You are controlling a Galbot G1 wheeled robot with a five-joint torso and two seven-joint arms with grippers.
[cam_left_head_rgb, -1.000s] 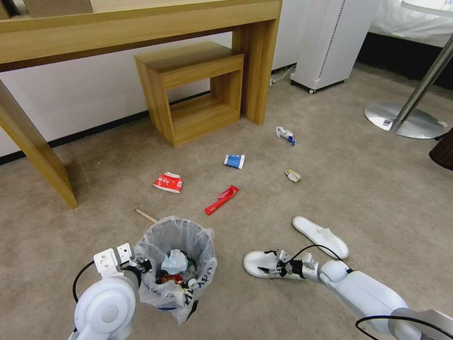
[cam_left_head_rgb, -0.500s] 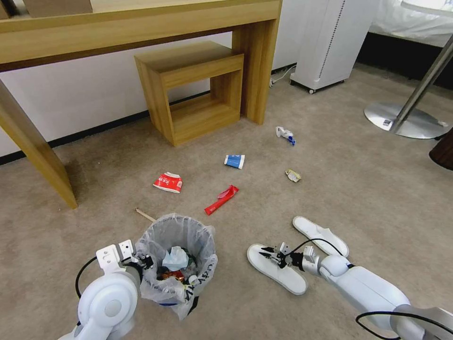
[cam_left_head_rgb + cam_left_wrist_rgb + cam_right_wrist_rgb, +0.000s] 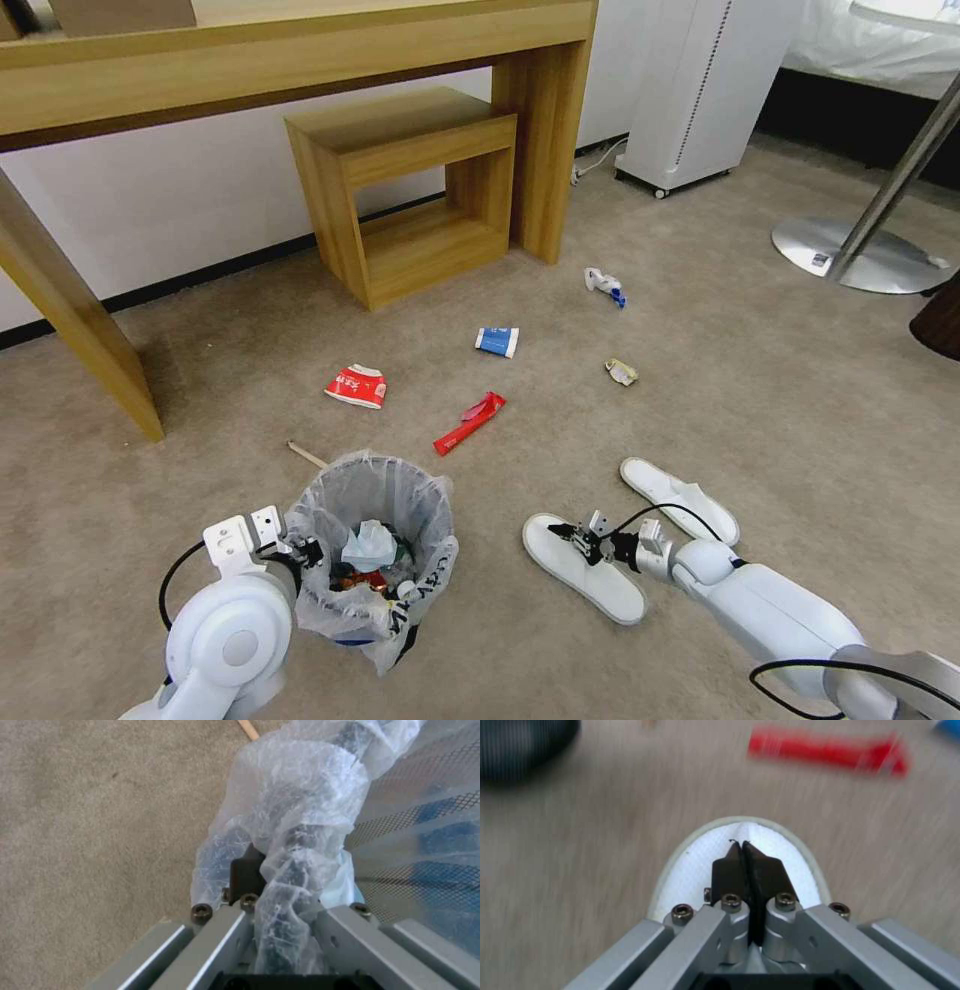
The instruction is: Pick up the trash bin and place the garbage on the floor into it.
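the right gripper (image 3: 563,531) has drawn back slightly since a moment ago, fingers pressed together on the nearer slipper (image 3: 580,567), lifting it off the floor (image 3: 760,400). the left gripper (image 3: 305,552) still pinches the trash bin (image 3: 372,545) rim.

Beige short-pile carpet (image 3: 780,400) covered the floor, meeting a white wall (image 3: 200,200) with a dark skirting strip across the upper left of the frame. A long wooden table (image 3: 300,50) stood against that wall with a wooden cube stool (image 3: 410,190) under it. At upper right stood a white appliance (image 3: 700,90) and a round metal stand base (image 3: 860,255).
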